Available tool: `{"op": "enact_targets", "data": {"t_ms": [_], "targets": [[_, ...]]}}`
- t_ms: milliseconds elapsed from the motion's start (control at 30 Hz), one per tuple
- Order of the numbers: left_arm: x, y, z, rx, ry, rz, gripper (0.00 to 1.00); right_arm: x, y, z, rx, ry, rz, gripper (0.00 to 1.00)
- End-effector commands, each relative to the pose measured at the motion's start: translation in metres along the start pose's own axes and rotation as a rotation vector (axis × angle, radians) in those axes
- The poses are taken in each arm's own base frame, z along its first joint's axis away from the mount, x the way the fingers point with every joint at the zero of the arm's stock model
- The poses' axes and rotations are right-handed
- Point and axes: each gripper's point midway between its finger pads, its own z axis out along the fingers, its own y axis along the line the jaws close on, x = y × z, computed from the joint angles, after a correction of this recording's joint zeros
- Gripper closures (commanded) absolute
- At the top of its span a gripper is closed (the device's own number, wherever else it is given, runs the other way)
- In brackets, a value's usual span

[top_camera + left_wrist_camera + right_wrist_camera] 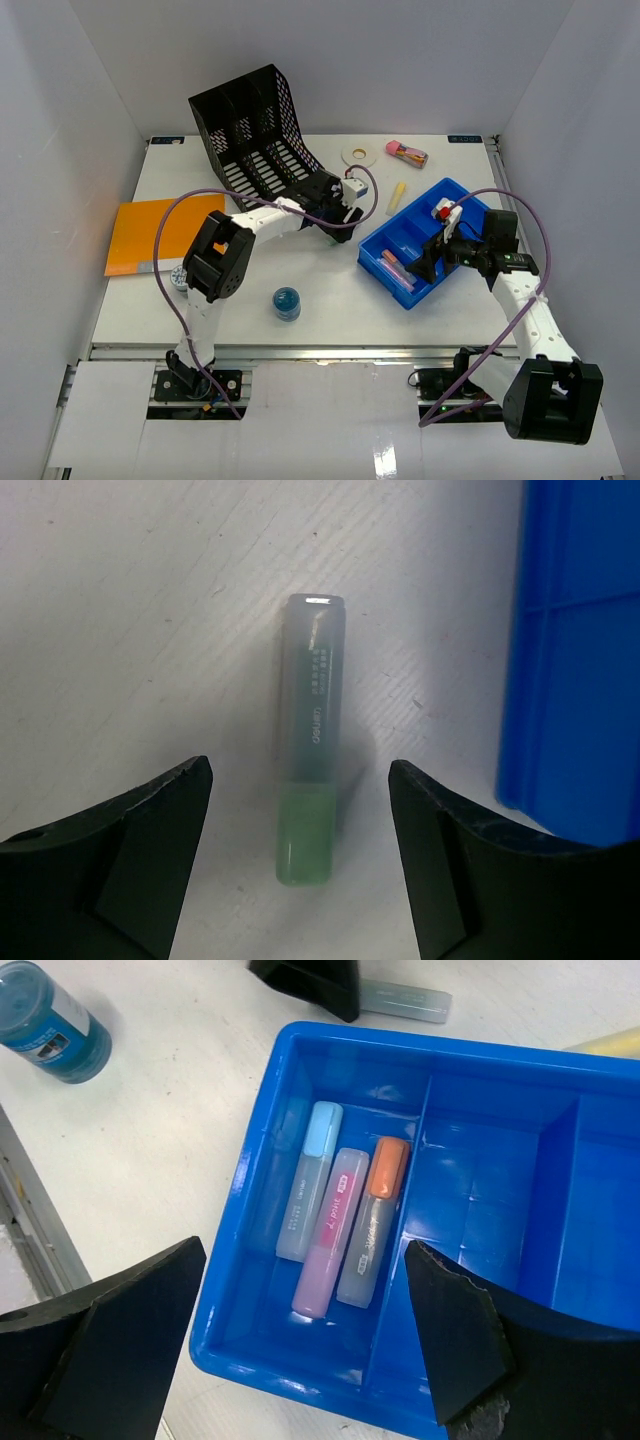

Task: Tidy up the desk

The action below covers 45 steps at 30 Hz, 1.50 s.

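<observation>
The white desk [330, 290] holds a blue compartment tray [470, 215] at the right. My left gripper [345, 222] is open and low over the desk just left of the tray. In the left wrist view a green-capped highlighter [312, 700] lies flat between the spread fingers of this gripper [300, 780], untouched, with the tray wall [580, 660] to its right. My right gripper [425, 262] hangs open and empty over the tray's near end [300, 1350]. Below the right gripper [305, 1255] lie a blue-capped [310, 1180], a pink [330, 1230] and an orange-capped highlighter [372, 1220], side by side in one compartment.
A black mesh file rack [255, 130] lies tipped at the back. An orange notebook [150, 232] is at the left, a blue jar [286, 303] at the front middle. A tape roll [357, 154], a pink item [406, 152] and a yellow stick [397, 196] lie behind the tray.
</observation>
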Motion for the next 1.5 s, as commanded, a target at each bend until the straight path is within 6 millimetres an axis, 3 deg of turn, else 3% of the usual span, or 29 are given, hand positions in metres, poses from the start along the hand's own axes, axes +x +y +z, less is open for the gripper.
{"op": "enact_targets", "data": {"t_ms": [0,200,333,467,633,700,767,833,933,1067,1200,1333,1467], "targets": [[-0.004,0.007,0.007,-0.024,0.013,0.018,0.22,-0.013,0.010,-0.003,-0.054,-0.044,-0.029,0.12],[0.003,0.015,0.014,-0.074,0.038,0.009,0.36,-0.014,0.011,-0.004,-0.058,-0.051,-0.030,0.12],[0.005,0.015,0.008,-0.096,0.042,-0.005,0.65,-0.015,0.012,-0.004,-0.066,-0.057,-0.027,0.12],[0.005,0.014,-0.007,-0.111,0.031,-0.023,0.78,-0.013,0.012,-0.005,-0.069,-0.061,-0.020,0.12],[-0.016,0.009,-0.045,-0.140,-0.067,-0.093,0.88,-0.012,0.012,-0.005,-0.066,-0.070,0.004,0.13],[-0.032,0.000,-0.070,-0.124,-0.140,-0.151,0.92,-0.012,0.009,-0.003,-0.051,-0.071,0.068,0.13],[-0.035,-0.009,-0.087,-0.095,-0.194,-0.200,0.93,-0.014,0.004,0.000,-0.033,-0.077,0.151,0.14],[-0.055,-0.028,-0.123,-0.025,-0.314,-0.278,0.94,-0.021,0.006,0.001,-0.049,-0.085,0.225,0.15],[-0.066,-0.050,-0.154,0.081,-0.449,-0.373,0.95,-0.044,0.006,0.002,-0.075,-0.116,0.344,0.17],[-0.082,-0.073,-0.173,0.235,-0.607,-0.460,0.95,-0.089,0.000,0.005,-0.064,-0.205,0.486,0.17],[-0.089,-0.094,-0.172,0.375,-0.641,-0.562,0.96,-0.135,0.009,0.019,-0.071,-0.308,0.521,0.17],[-0.097,-0.107,-0.163,0.419,-0.648,-0.581,0.96,-0.162,0.024,0.038,-0.106,-0.331,0.529,0.17],[-0.100,-0.118,-0.158,0.447,-0.639,-0.576,0.96,-0.163,0.022,0.057,-0.084,-0.307,0.562,0.19]]}}
